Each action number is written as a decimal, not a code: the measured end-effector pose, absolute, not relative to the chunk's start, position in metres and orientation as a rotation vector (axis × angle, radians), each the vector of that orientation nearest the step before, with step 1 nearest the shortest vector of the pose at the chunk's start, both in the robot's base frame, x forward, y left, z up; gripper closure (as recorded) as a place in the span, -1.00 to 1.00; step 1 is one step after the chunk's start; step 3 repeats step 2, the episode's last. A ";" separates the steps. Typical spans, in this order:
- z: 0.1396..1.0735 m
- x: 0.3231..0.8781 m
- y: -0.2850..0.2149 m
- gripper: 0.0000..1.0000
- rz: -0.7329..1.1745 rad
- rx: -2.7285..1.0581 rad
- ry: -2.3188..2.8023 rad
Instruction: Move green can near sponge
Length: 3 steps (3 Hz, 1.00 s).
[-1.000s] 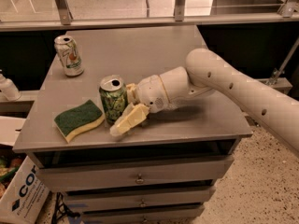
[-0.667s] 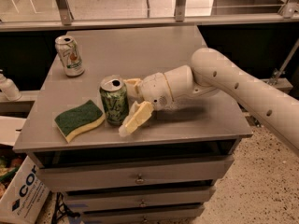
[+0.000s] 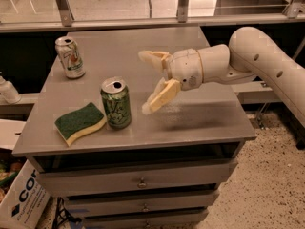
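The green can (image 3: 116, 103) stands upright on the grey table (image 3: 200, 123), right beside the sponge (image 3: 80, 122), whose right end almost touches it. The sponge lies flat near the table's front left, dark green top up over pale yellow foam. My gripper (image 3: 145, 82) is open and empty, to the right of the can and raised a little above the table, its two pale fingers (image 3: 161, 95) spread wide and clear of the can.
A white can with green-orange print (image 3: 69, 57) stands at the table's back left. A white bottle (image 3: 8, 90) sits on a lower ledge at the far left. A cardboard box (image 3: 21, 199) is on the floor at the lower left. Drawers (image 3: 138, 180) are below the tabletop.
My gripper has let go of the green can and drawn back to the right and upward. The can stays standing beside the sponge.
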<state>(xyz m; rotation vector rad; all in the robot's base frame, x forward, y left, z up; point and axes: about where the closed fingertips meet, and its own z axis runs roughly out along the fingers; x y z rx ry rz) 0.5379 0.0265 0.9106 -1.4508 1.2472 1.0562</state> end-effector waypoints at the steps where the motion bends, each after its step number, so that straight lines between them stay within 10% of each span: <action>1: 0.942 0.546 -0.010 -1.00 0.964 -1.413 1.226; 3: 0.942 0.546 -0.010 -1.00 0.964 -1.413 1.226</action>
